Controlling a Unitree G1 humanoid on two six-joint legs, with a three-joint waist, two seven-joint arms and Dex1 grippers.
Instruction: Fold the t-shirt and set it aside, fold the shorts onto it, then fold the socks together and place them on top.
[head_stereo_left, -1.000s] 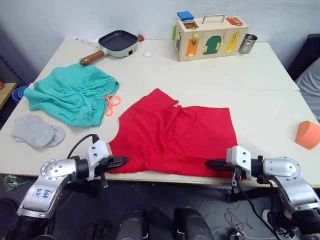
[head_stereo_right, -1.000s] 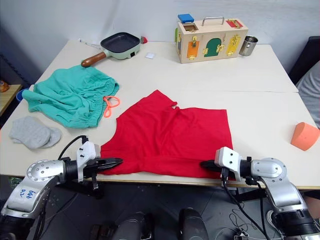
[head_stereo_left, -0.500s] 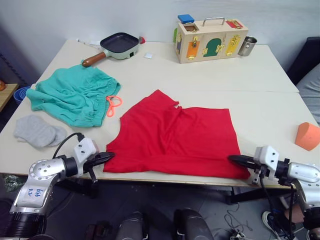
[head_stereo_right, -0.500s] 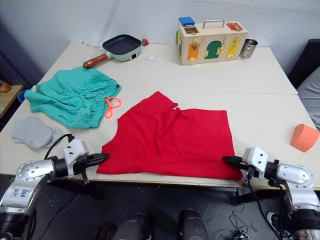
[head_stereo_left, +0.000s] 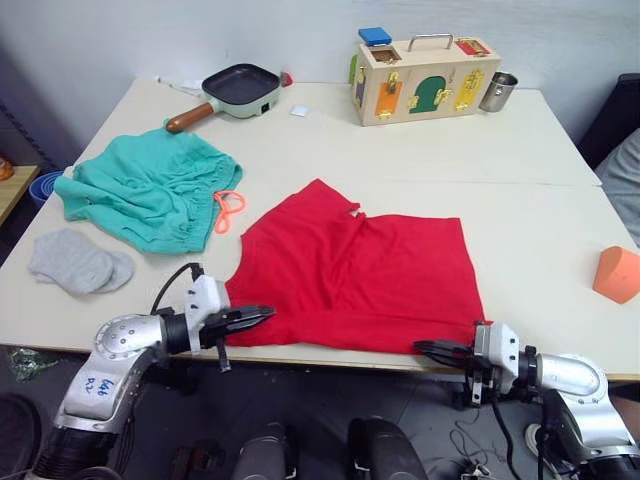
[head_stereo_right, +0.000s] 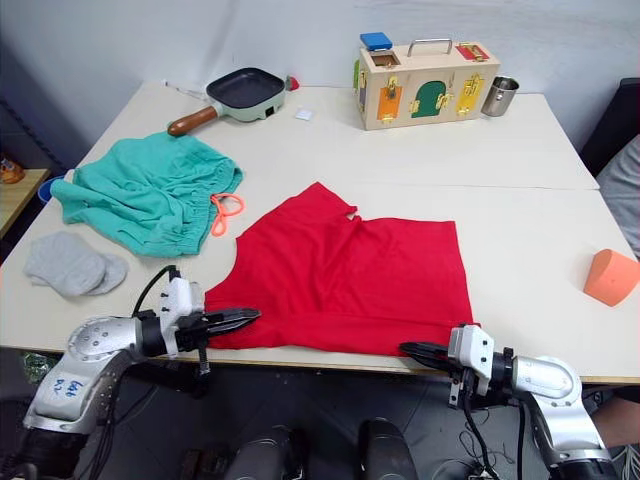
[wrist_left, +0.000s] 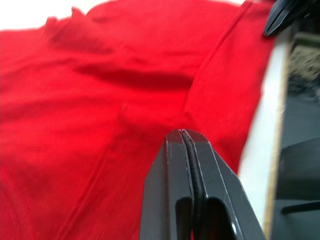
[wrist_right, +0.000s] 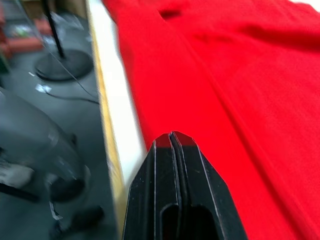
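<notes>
- The table is pale cream and carries all the things; a seam runs across it behind the t-shirt.
- The t-shirt is bright red and lies spread at the near middle of the table, with its lower hem along the near edge. One part of it makes a peak toward the far side, with a small notch beside it.
- The shorts are teal-green and crinkled. They lie on the left part of the table, apart from the t-shirt, and their orange drawstring makes a loop on the table between the two garments.
- The wooden lock box stands at the far edge, with coloured doors and a metal handle on top.
- The frying pan with a wooden handle lies at the far left.
- The socks are light grey and lie together near the left edge, in front of the shorts.
- The left tool is at the near left corner of the t-shirt; its fingers are pressed together, and the tips are on the red hem.
- The right tool is at the near edge below the right part of the hem, clenched, with nothing between its fingers.
- An orange wedge block sits near the right edge.
- A metal cup stands just beside the lock box.
</notes>
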